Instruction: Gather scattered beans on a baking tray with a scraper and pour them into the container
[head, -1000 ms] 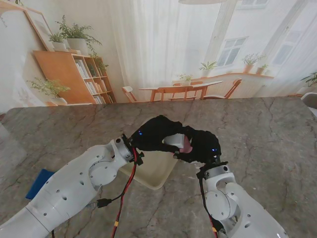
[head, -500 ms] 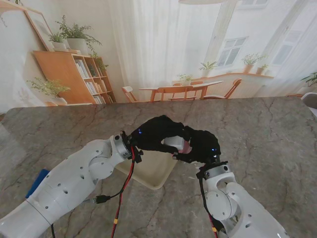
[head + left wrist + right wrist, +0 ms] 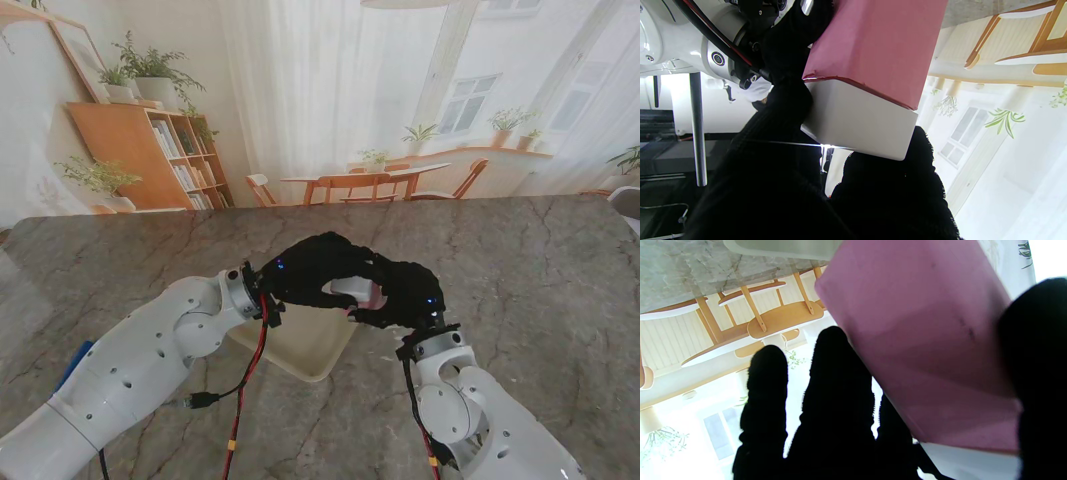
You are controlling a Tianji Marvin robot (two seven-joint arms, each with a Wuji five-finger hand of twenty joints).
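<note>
Both black-gloved hands meet above the cream baking tray (image 3: 300, 352). Between them is the container (image 3: 362, 291), which has a white part (image 3: 860, 123) and a pink part (image 3: 880, 43). My left hand (image 3: 315, 268) wraps its fingers round the white part. My right hand (image 3: 405, 292) has its thumb and fingers on the pink part (image 3: 923, 340). The container is held off the tray, in the air. Beans are too small to make out, and the hands hide much of the tray.
A blue flat object (image 3: 72, 362) lies on the marble table near my left arm. A red and black cable (image 3: 245, 385) hangs from the left wrist over the tray's near edge. The tray's rim (image 3: 783, 248) shows in the right wrist view.
The left forearm and elbow have swung slightly left and farther from me. The hands stay together on the container, and less of the pink part shows between them.
</note>
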